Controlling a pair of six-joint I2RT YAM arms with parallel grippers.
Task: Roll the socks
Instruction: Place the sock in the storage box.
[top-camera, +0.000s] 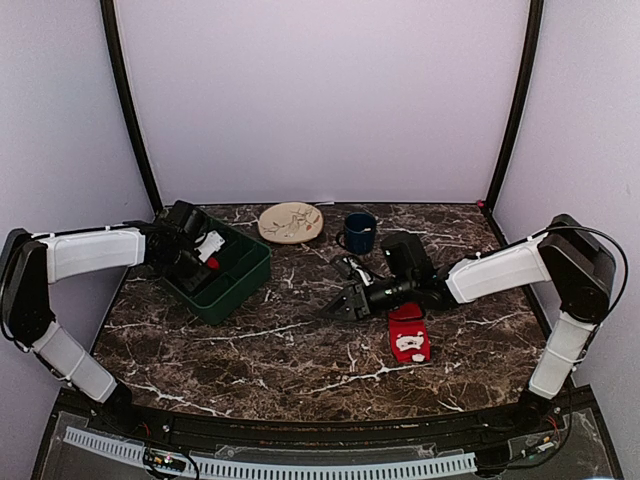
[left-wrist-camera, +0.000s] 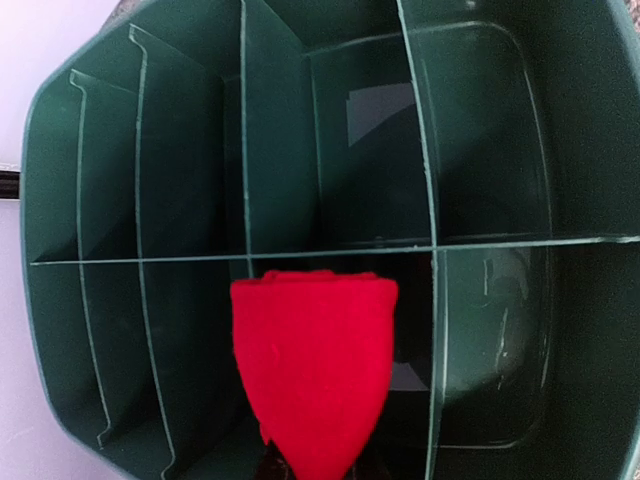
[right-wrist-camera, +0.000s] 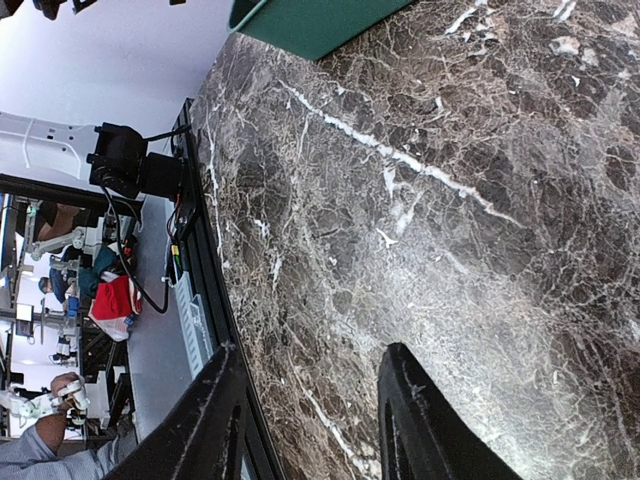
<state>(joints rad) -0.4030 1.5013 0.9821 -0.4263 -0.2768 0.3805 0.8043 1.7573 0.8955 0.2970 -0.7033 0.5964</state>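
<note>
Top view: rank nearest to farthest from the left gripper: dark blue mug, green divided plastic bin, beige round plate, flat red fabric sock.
1. green bin, beneath the left gripper
2. beige plate, back centre
3. blue mug, beside plate
4. flat red sock, front right

2 socks (top-camera: 408, 335) (left-wrist-camera: 312, 370), 1 bin (top-camera: 236, 290), 1 plate (top-camera: 291, 222), 1 mug (top-camera: 358, 232).

Tabletop (top-camera: 250, 350) open front-centre; bin (top-camera: 238, 288) blocks left; mug (top-camera: 358, 232), plate (top-camera: 291, 222) behind; sock (top-camera: 408, 335) right.
</note>
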